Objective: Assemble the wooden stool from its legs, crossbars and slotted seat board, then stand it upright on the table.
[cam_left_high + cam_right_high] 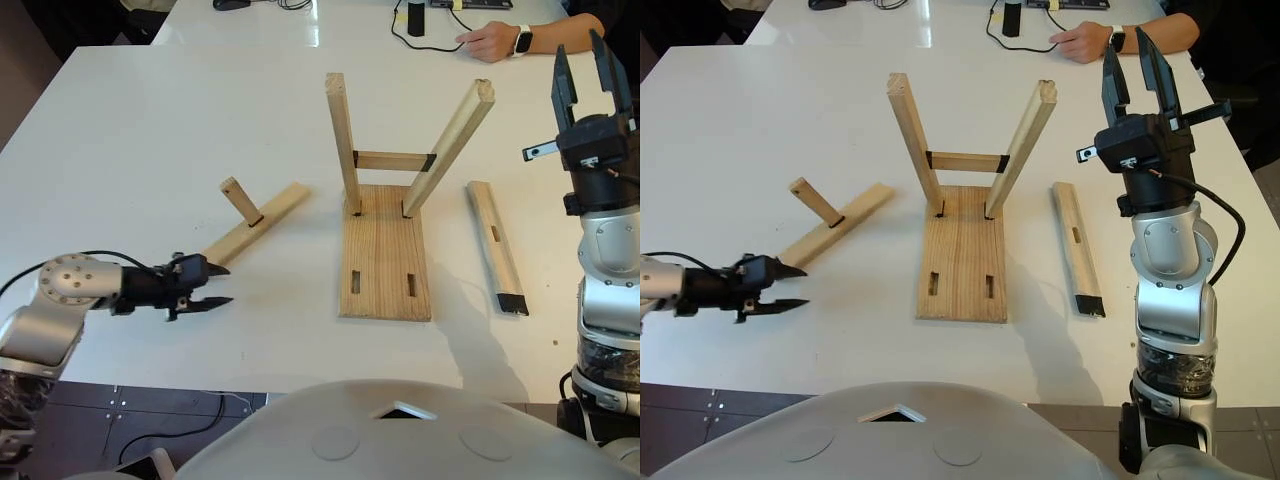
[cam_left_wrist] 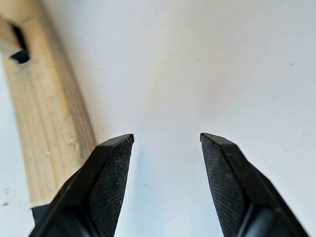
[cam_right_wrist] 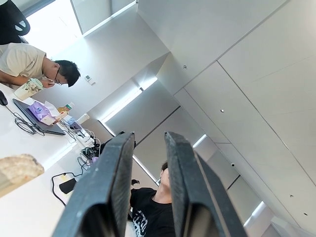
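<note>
Seat board [image 1: 385,255] lies flat mid-desk toward the near edge of the desk [image 1: 120,150] in the left eye view. Two upright legs [image 1: 345,140] stand splayed in its far slots, joined by a crossbar [image 1: 393,160], and the two nearer slots are bare. Toward the left edge lies a stubbed leg [image 1: 265,222] with a short peg [image 1: 240,200] rising from it. Toward the right edge a loose leg [image 1: 497,247] lies flat, apart from the board.

In the right eye view the left gripper [image 1: 804,286] hovers low at the stubbed leg's near end, jaws parted and empty. The right gripper [image 1: 1126,40] is raised over the right edge, pointing upward, jaws apart and holding nothing.

The left wrist view shows its fingers [image 2: 111,177] spread over bare desk, with the stubbed leg's end just beside one finger, not between them.

In the right wrist view the fingers [image 3: 116,182] stand apart against the ceiling.

The pieces look light, stiff and dry, unlikely to slip. The push-fit joints are probably the weak point. Each leg is best gripped across its narrow faces near mid-length, clear of slot and peg.
</note>
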